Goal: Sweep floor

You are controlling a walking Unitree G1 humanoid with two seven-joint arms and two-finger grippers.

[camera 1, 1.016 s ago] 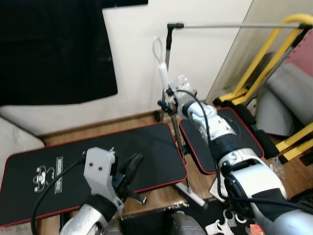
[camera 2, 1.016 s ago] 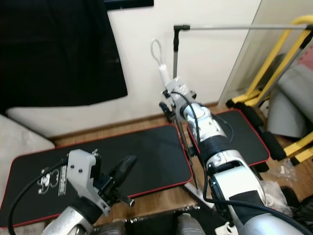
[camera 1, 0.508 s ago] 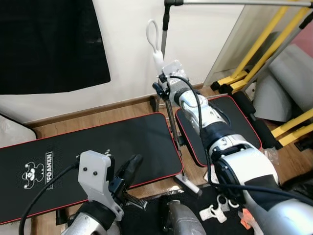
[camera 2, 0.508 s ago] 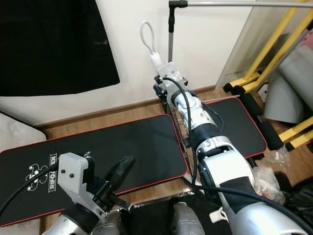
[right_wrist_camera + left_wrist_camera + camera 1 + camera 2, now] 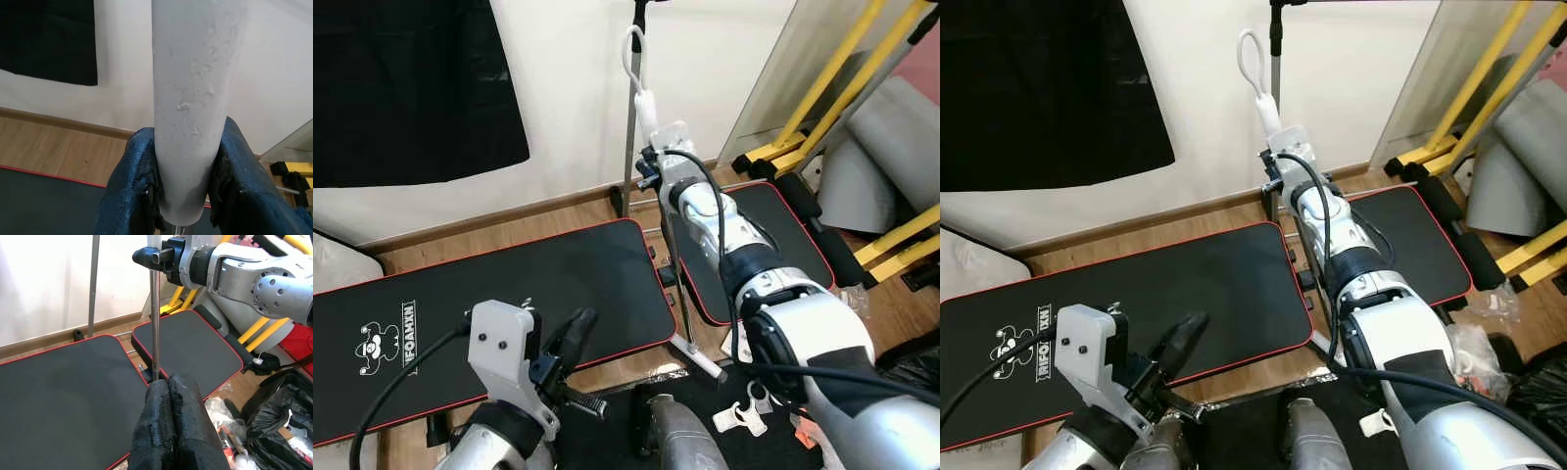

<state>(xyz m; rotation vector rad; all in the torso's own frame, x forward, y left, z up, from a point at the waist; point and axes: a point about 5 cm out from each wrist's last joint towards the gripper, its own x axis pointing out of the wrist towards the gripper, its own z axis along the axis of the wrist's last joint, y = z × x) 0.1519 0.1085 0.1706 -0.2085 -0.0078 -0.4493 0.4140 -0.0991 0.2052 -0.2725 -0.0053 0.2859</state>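
With the right end effector point(image 5: 651, 176) clamped on the white plastic broom handle point(image 5: 643, 101) at upper centre and the left end effector point(image 5: 171, 396) pressed together and empty over the left black mat, pulling steadily should keep the head flat on the wooden floor point(image 5: 509, 230).

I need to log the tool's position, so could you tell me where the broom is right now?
The broom stands upright ahead of the robot, over the gap between the two black mats; the right gripper clamps its white handle near the wall.
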